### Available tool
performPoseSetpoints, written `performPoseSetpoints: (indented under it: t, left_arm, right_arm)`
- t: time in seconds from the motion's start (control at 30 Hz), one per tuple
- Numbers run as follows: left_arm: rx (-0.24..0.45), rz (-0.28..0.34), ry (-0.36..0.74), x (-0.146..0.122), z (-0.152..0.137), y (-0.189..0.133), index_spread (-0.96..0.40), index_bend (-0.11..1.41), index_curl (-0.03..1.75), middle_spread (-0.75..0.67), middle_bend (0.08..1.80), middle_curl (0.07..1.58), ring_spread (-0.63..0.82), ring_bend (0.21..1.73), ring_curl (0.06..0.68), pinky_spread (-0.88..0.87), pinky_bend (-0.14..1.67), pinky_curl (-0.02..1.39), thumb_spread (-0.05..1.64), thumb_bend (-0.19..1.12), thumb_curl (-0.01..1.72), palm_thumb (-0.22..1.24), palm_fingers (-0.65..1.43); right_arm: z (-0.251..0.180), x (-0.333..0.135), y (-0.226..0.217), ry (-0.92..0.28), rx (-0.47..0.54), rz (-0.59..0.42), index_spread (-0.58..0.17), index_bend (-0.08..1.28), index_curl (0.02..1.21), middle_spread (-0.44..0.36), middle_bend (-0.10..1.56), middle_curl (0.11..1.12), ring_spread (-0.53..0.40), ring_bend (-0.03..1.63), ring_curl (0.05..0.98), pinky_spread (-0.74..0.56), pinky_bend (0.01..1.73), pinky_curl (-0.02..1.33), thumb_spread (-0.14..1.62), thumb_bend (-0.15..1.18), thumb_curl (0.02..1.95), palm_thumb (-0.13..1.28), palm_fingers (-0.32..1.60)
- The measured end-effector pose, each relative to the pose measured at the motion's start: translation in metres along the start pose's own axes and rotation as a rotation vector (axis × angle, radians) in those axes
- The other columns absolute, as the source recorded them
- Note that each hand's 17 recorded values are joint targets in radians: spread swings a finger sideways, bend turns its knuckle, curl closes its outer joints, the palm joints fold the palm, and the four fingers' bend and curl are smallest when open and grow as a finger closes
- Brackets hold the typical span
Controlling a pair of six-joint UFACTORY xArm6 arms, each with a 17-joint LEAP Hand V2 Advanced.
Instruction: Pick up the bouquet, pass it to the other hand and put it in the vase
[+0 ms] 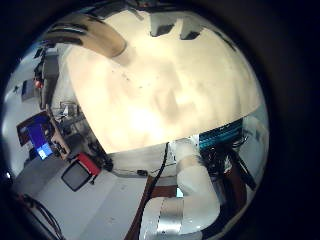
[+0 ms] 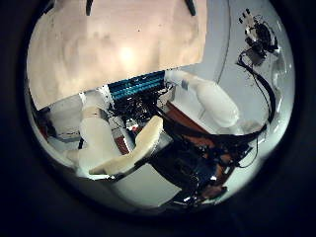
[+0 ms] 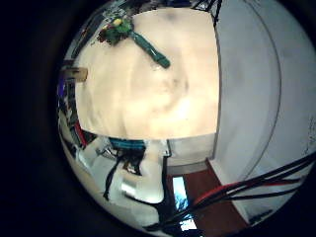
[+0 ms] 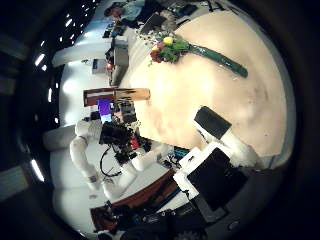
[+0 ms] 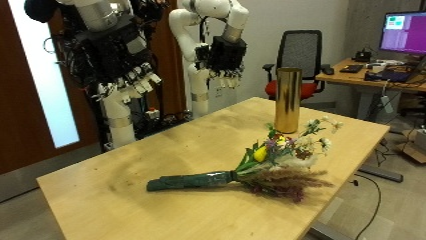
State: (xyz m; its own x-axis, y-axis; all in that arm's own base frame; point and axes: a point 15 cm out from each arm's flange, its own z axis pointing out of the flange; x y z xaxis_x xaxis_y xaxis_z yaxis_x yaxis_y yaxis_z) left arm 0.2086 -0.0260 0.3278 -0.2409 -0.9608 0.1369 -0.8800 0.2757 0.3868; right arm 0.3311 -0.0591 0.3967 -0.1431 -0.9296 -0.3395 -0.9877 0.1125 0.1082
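The bouquet (image 5: pixel 260 168) lies flat on the wooden table (image 5: pixel 120 175), its green-wrapped stems pointing toward the near end and its flowers toward the vase. The tall gold vase (image 5: pixel 286 99) stands upright at the table's far edge. My right hand (image 5: pixel 127 78) hangs open above the table's back edge, far from the bouquet, holding nothing. My left hand (image 5: pixel 221 55) hangs open farther back, also holding nothing. The bouquet shows in the right little finger side palm view (image 3: pixel 133 36) and the right thumb side palm view (image 4: pixel 190 48).
A black office chair (image 5: pixel 304 55) stands behind the vase. A desk with a monitor (image 5: pixel 402 32) is at the far right. The left thumb side palm view shows the table top (image 2: pixel 118 49) and white robot arm links (image 2: pixel 133 153).
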Motion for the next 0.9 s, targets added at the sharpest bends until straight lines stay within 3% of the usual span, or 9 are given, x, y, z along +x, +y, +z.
performPoseSetpoints:
  t: [0.17,0.33,0.5,0.57,0.7,0.9]
  left_arm:
    - [0.036,0.017,0.007,-0.002,-0.007,-0.01,0.11,0.2,0.4,0.34,0.19,0.32,0.54,0.32,0.214,0.51,0.18,0.24,0.96,-0.03,0.3,0.35,0.16]
    - [0.024,0.04,0.017,-0.003,-0.008,-0.018,0.1,0.19,0.4,0.33,0.21,0.32,0.53,0.34,0.218,0.51,0.17,0.23,0.96,-0.03,0.3,0.35,0.19]
    - [0.011,0.05,0.029,0.0,-0.006,-0.024,0.1,0.2,0.4,0.34,0.19,0.32,0.54,0.33,0.215,0.51,0.17,0.22,0.96,-0.03,0.3,0.34,0.17]
    - [0.008,0.049,0.03,-0.001,-0.006,-0.028,0.1,0.2,0.4,0.33,0.19,0.32,0.53,0.33,0.214,0.51,0.17,0.22,0.96,-0.03,0.3,0.34,0.17]
    - [-0.01,0.056,0.036,0.001,-0.002,-0.035,0.1,0.2,0.41,0.33,0.19,0.32,0.54,0.33,0.216,0.51,0.17,0.22,0.96,-0.03,0.3,0.34,0.17]
    - [-0.025,0.054,0.041,0.004,-0.002,-0.045,0.1,0.2,0.41,0.33,0.18,0.31,0.54,0.35,0.22,0.51,0.18,0.22,0.96,-0.03,0.29,0.33,0.17]
  right_arm:
    - [0.022,-0.005,-0.03,0.009,0.005,0.056,-0.166,0.15,0.26,0.128,0.24,0.33,0.168,0.4,0.239,0.29,0.35,0.3,1.06,-0.02,0.45,0.77,0.25]
    - [0.039,0.008,-0.066,0.011,0.042,0.105,-0.144,0.11,0.24,0.147,0.2,0.33,0.172,0.44,0.249,0.27,0.42,0.31,1.06,-0.02,0.45,0.77,0.16]
    - [0.076,0.021,-0.098,-0.029,0.01,0.156,-0.151,0.15,0.22,0.173,0.2,0.33,0.185,0.44,0.248,0.27,0.48,0.33,1.06,-0.02,0.45,0.76,0.05]
    - [0.091,0.028,-0.106,-0.034,-0.007,0.172,-0.117,0.13,0.22,0.185,0.24,0.34,0.189,0.44,0.245,0.26,0.47,0.32,1.06,-0.03,0.44,0.75,0.06]
    - [0.125,0.04,-0.124,-0.037,-0.04,0.197,-0.145,0.14,0.22,0.199,0.24,0.34,0.19,0.45,0.249,0.26,0.49,0.32,1.07,-0.03,0.43,0.73,0.04]
    - [0.164,0.059,-0.144,-0.026,-0.061,0.22,-0.102,0.15,0.23,0.199,0.24,0.34,0.191,0.44,0.244,0.26,0.47,0.31,1.06,-0.02,0.43,0.73,0.06]
